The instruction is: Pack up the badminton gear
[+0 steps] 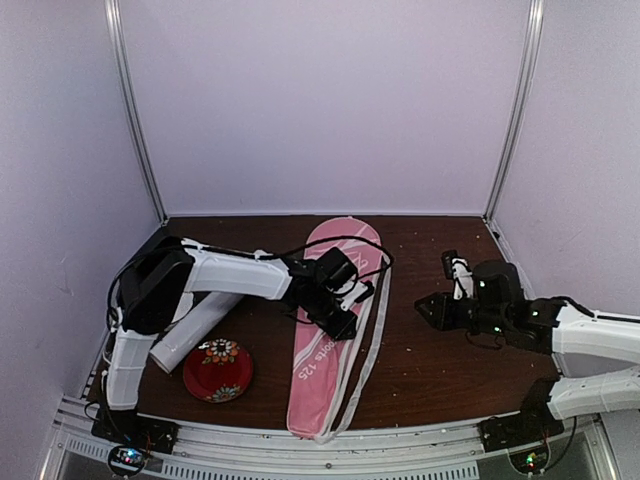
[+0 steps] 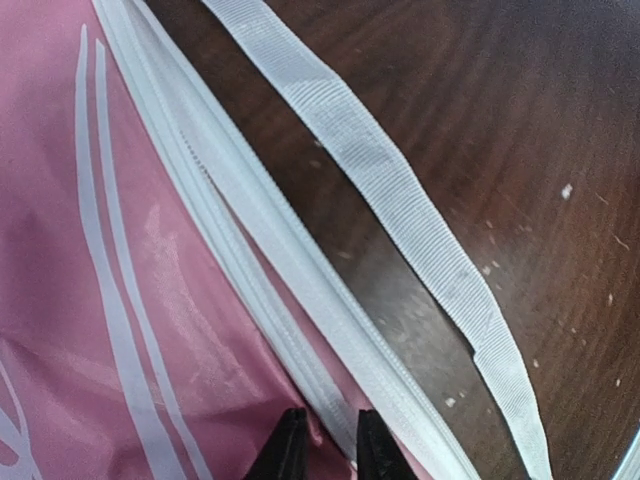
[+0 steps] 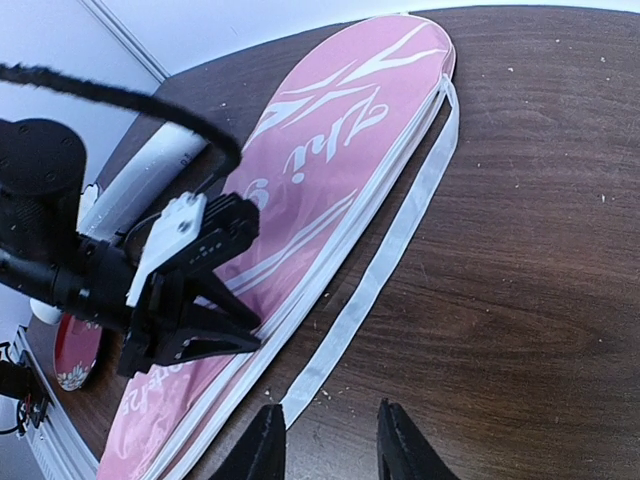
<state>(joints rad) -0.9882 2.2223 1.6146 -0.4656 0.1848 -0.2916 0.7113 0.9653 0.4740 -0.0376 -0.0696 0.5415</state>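
Observation:
The long pink bag (image 1: 318,385) with white lettering lies lengthwise down the middle of the table. My left gripper (image 1: 345,325) is on its right edge. In the left wrist view the left gripper (image 2: 332,440) is pinched on the bag's white zipper trim (image 2: 270,270), with pink fabric (image 2: 60,300) bunched beside it. The right wrist view shows the bag (image 3: 340,140) and that left gripper (image 3: 250,335) from the side. My right gripper (image 3: 328,440) hovers open over bare wood, right of the bag's loose white strap (image 3: 390,250). The white tube (image 1: 195,330) lies at the left. No racquets or shuttlecocks are in view.
A red floral plate (image 1: 217,370) sits at the front left beside the tube. White walls and metal posts enclose the table on three sides. The left arm's black cable loops above the bag. Small white crumbs dot the wood (image 3: 540,200).

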